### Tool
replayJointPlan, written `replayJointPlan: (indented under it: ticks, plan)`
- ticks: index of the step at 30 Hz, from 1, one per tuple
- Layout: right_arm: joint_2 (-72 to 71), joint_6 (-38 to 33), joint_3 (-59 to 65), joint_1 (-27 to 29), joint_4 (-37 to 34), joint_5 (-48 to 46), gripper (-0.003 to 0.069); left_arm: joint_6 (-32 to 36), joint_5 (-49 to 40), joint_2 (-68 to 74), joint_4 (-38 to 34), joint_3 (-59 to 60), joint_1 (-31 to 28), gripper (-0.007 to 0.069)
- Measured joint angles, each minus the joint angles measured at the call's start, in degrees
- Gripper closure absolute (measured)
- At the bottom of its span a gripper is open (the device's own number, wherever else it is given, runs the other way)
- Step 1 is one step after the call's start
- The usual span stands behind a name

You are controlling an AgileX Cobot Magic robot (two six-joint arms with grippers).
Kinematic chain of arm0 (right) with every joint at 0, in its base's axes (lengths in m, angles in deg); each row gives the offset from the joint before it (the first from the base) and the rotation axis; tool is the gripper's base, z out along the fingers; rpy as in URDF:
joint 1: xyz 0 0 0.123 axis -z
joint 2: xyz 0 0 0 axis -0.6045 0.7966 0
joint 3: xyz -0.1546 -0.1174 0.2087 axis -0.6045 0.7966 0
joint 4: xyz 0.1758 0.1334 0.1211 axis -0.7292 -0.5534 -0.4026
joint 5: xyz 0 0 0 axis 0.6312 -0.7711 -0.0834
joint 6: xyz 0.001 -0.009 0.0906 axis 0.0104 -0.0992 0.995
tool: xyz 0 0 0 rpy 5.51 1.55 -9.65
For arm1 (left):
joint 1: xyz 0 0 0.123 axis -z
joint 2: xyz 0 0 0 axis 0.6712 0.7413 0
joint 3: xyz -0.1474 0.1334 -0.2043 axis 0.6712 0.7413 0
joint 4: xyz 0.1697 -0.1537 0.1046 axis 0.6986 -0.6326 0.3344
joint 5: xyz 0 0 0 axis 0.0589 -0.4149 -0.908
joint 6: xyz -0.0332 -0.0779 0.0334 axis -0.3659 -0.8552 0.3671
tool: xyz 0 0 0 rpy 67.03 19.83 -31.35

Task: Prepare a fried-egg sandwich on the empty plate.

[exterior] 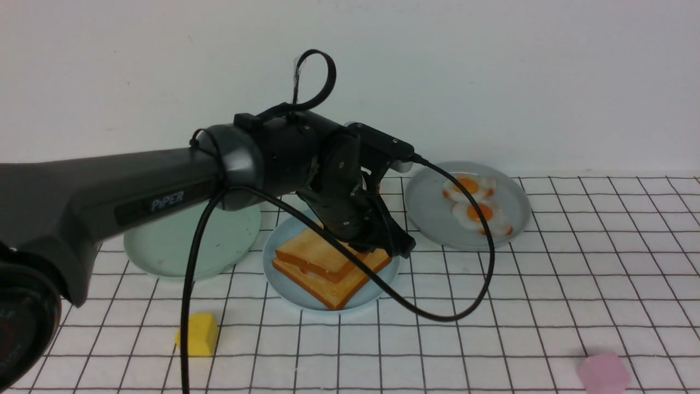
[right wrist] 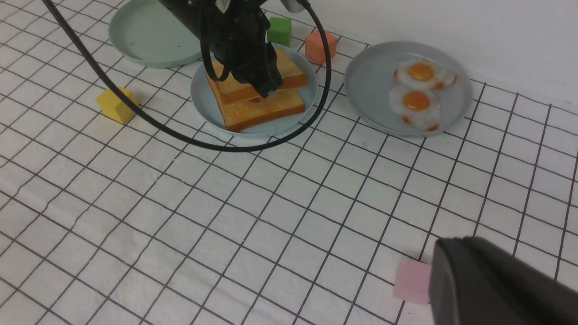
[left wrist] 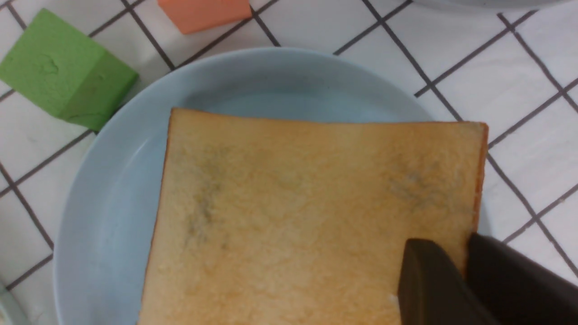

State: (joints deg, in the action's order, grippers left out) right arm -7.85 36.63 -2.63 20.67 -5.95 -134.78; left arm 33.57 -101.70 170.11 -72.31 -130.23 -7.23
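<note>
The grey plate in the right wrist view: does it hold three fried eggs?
No, the grey plate holds only two: one fried egg and a second fried egg next to it.

Front camera: sits on my side, between my arms, low over the front edge of the checked cloth (exterior: 547, 301), facing the back wall. My left arm (exterior: 109, 191) crosses its left half, close to the lens.

Left wrist camera: looks almost straight down from very near. The top toast slice (left wrist: 293, 216) and the sky-blue plate (left wrist: 104, 203) fill the picture.

Right wrist camera: higher up and well back, near the front right corner, facing obliquely toward the back left corner. Wide view.

Overlap: all three views share the plate with toast. Front and right wrist views share the grey plate (right wrist: 370, 90), yellow block (right wrist: 116, 104) and pink block (right wrist: 412, 280). The two wrist views share the green block (left wrist: 63, 76) and orange block (left wrist: 203, 13).
</note>
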Motion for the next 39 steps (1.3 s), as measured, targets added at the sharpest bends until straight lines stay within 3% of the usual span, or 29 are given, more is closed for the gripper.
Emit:
replayJointPlan:
  ticks: [8,15,19,25,29,33,39]
  plan:
    - [0.0,0.0,0.0,0.0,0.0,0.0,0.0645,0.0,-1.8,0.0,0.0,0.0,0.0,0.0380]
    - [0.0,0.0,0.0,0.0,0.0,0.0,0.0645,0.0,-4.4,-1.0,0.0,-0.5,0.0,0.0375]
    - [0.0,0.0,0.0,0.0,0.0,0.1,0.0643,0.0,-8.8,-6.0,-1.7,-2.5,0.0,0.0444]
    - [0.0,0.0,0.0,0.0,0.0,0.0,0.0640,0.0,-11.5,-25.4,-6.5,-1.3,0.0,0.0638]
    - [0.0,0.3,0.0,0.0,0.0,-0.4,0.0640,0.0,-10.0,-37.6,-8.4,6.3,0.0,0.0638]
    - [0.0,2.2,0.0,0.0,1.2,-2.2,0.0638,0.0,-4.3,-53.8,-10.3,23.0,0.0,0.0638]
    - [-2.4,7.3,0.1,0.0,5.2,-3.9,0.0638,0.0,12.3,-78.8,-10.9,49.7,0.0,0.0638]
